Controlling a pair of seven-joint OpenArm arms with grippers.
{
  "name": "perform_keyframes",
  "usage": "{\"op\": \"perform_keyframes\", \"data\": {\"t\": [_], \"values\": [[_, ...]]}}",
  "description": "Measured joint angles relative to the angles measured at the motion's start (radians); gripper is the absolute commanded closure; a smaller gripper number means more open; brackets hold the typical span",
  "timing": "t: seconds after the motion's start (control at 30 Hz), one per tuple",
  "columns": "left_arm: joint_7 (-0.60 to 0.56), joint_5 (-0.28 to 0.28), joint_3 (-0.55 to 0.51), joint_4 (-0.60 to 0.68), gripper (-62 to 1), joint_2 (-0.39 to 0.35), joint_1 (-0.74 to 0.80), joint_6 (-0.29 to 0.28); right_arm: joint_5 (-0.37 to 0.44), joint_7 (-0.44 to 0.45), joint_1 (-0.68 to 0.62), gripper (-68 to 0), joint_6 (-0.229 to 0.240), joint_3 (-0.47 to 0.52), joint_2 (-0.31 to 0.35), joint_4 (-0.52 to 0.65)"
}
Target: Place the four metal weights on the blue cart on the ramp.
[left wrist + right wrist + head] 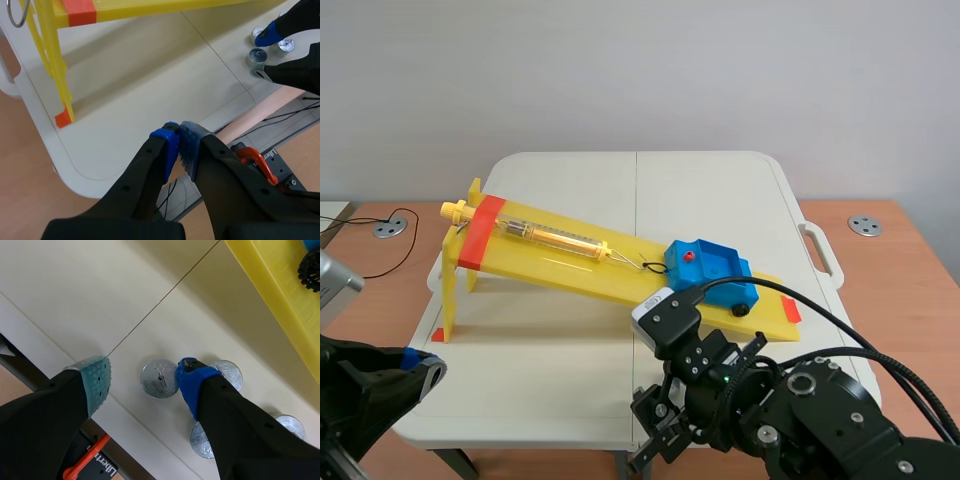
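On the white table [570, 370], near its front edge and just beside the low end of the yellow ramp [570, 265], four metal weights [160, 380] are lying flat in a loose cluster. They are round discs, so none is pointing any way. The one nearest the table's seam is showing markings on its top face, and the other three are partly hidden behind a black finger. The scene view is hiding all four behind the right arm [800, 410].

The right gripper [145, 376] is hovering over them with its fingers partly open and closing. The disc nearest the seam is lying between them, close against the blue pad [192, 382], with the grey-green pad well off to its other side. Whether the blue pad is touching any disc cannot be told.

The blue cart [712, 268] is sitting low on the ramp. Its long axis is running along the slope and its open tray is facing up. Its hooked end is pointing uphill toward a yellow spring scale [555, 238], to which a thin dark link is joining it. The ramp is running from its raised end at the far left down to the near right.

The left gripper [178, 142] is hanging over the table's near left corner, well apart from the weights. Its pads are pressed together on themselves, and the ramp's taped leg [62, 100] is standing ahead of it.
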Motion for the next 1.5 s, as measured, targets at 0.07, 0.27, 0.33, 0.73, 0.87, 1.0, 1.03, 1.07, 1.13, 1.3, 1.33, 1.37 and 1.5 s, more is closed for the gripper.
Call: {"op": "perform_keyframes", "data": {"t": [0.07, 0.27, 0.33, 0.73, 0.87, 1.0, 1.03, 1.07, 1.13, 1.3, 1.33, 1.37, 1.5], "values": [[0.000, 0.000, 0.000, 0.000, -4.0, 0.000, 0.000, 0.000, 0.000, 0.007, 0.000, -28.1, 0.000, 0.000, 0.000, -0.002], [0.004, 0.000, 0.000, 0.000, -4.0, 0.000, 0.000, 0.000, 0.000, 0.038, 0.005, -25.4, 0.000, 0.000, 0.000, -0.037], [0.004, 0.000, 0.000, 0.000, -4.0, 0.000, 0.000, 0.000, 0.000, 0.049, 0.018, -25.4, 0.000, -0.002, 0.000, -0.051], [0.011, 0.000, 0.000, 0.000, -4.0, 0.000, 0.000, 0.000, 0.000, 0.058, 0.042, -5.2, 0.000, -0.006, 0.000, -0.069], [0.011, 0.000, 0.000, 0.000, -4.0, 0.000, 0.000, 0.000, 0.001, 0.060, 0.046, -0.6, 0.000, -0.006, 0.000, -0.075], [0.011, 0.000, 0.000, 0.000, -4.0, 0.000, 0.000, 0.000, 0.001, 0.064, 0.048, -0.6, 0.000, -0.006, 0.000, -0.077], [0.011, 0.000, 0.000, 0.000, -4.0, 0.000, 0.000, 0.000, 0.001, 0.064, 0.048, -0.6, 0.000, -0.006, 0.000, -0.077], [0.011, 0.000, 0.000, 0.000, -4.0, 0.000, 0.000, 0.000, 0.001, 0.065, 0.048, -0.7, 0.000, -0.006, 0.000, -0.077], [0.011, 0.000, 0.000, 0.000, -4.0, 0.000, 0.000, 0.000, 0.002, 0.064, 0.048, -0.7, 0.001, -0.006, 0.001, -0.075], [0.011, 0.000, 0.000, 0.000, -4.0, 0.000, 0.000, 0.000, 0.032, 0.023, 0.028, -0.6, 0.004, -0.005, 0.024, -0.005], [0.011, 0.000, 0.000, 0.000, -4.0, 0.000, 0.000, 0.000, 0.044, 0.011, 0.018, -0.6, 0.003, -0.002, 0.034, 0.023], [0.011, 0.000, 0.000, 0.000, -4.0, 0.000, 0.000, 0.000, 0.057, 0.000, 0.005, -0.6, 0.004, 0.004, 0.043, 0.055], [0.011, 0.000, 0.000, 0.000, -4.0, 0.000, 0.000, 0.000, 0.116, -0.046, -0.053, -0.6, 0.003, 0.047, 0.074, 0.187]]}}
